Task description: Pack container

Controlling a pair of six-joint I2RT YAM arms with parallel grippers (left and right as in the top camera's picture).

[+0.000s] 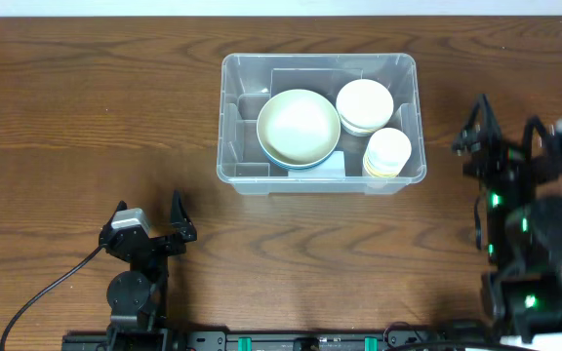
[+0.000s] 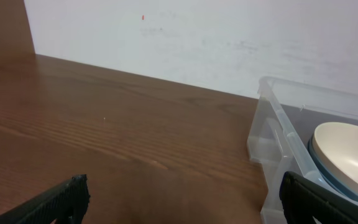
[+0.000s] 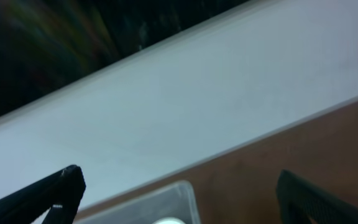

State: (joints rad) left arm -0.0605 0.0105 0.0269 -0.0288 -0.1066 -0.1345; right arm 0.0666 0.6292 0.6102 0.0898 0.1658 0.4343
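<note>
One container point(image 1: 226, 107), twelve o'clock on table point(image 1: 66, 117), holding cream bowls point(image 1: 301, 125); cut off in both wrist views. Left jaws, seven o'clock: wide apart, empty. Right jaws, three o'clock: blurred overhead, spread, empty.

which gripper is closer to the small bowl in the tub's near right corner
Right. The right gripper is just right of the tub, level with the bowl; the left gripper is off the tub's near left corner, farther away.
</note>
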